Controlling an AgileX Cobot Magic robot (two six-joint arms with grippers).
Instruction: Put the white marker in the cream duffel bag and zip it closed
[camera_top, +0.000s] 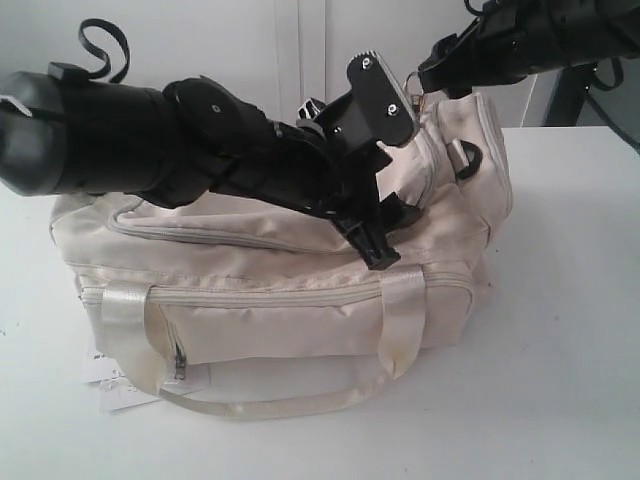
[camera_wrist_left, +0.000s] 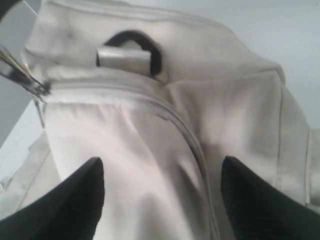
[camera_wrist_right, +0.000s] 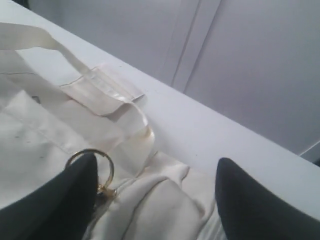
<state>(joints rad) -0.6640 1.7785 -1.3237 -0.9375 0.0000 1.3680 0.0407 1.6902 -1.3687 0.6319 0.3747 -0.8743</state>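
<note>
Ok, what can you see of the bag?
The bag is a cream fabric duffel lying on the white table, its visible zips shut. A satin handle droops onto the table in front; a black ring sits at one end, a gold ring on top. The left gripper and right gripper, both open, hang over it; contact unclear.

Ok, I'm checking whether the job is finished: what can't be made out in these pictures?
- White marker: seen in no view; whether it lies inside the cream duffel bag cannot be told.
- Top zipper: left arm covers part in the exterior view; the left wrist view's edge cuts it off.
- Gold ring: partly behind a finger of the right gripper.
</note>
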